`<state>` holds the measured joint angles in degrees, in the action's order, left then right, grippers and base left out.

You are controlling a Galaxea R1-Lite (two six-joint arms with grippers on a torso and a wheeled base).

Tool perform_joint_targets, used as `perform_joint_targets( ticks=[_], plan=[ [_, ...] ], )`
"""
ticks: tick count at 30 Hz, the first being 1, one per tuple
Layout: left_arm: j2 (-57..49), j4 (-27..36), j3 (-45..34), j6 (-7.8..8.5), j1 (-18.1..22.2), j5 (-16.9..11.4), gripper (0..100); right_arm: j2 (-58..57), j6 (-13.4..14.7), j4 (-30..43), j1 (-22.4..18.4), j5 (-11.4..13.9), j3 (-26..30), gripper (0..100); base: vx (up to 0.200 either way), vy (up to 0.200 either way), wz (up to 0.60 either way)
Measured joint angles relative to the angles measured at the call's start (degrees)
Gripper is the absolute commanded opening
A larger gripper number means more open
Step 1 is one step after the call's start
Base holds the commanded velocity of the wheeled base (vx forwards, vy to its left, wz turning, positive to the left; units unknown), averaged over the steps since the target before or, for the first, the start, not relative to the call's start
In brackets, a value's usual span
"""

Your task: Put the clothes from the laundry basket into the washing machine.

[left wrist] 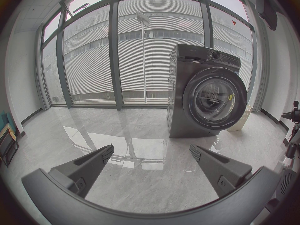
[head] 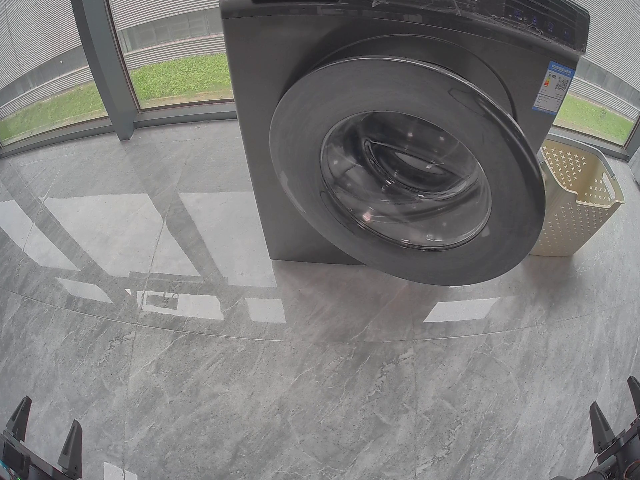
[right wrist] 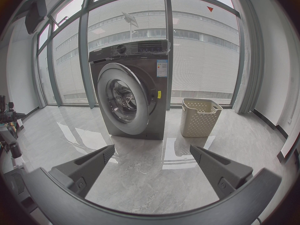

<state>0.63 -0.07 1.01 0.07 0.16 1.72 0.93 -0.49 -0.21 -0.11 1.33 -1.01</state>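
Observation:
A dark grey washing machine stands on the floor ahead, its round glass door swung partly open toward me. A cream perforated laundry basket sits on the floor just right of the machine, partly behind the door; no clothes are visible in it. The basket and machine also appear in the right wrist view, the machine in the left wrist view. My left gripper is low at the near left, open and empty. At the near right my right gripper is open and empty.
Glossy grey marble floor stretches between me and the machine. Floor-to-ceiling windows with dark frames run behind the machine. A white wall lies right of the basket.

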Motion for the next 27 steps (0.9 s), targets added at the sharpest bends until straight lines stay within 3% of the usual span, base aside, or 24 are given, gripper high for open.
perform_joint_targets(
  ticks=[6,19,27],
  plan=[
    [0.02,-0.04,0.0,0.24,0.0,0.0,100,0.0,-0.06,0.02,0.0,-0.02,0.0,100,0.0,0.0,0.0],
    [0.07,-0.02,0.0,-0.12,0.0,0.02,100,0.0,0.27,-1.49,-0.11,0.2,-0.15,100,0.0,-0.185,0.0],
    [0.11,-0.04,0.0,0.09,0.05,0.0,100,6.42,2.21,-3.69,0.62,2.96,-7.56,100,0.0,0.0,0.0]
  ],
)
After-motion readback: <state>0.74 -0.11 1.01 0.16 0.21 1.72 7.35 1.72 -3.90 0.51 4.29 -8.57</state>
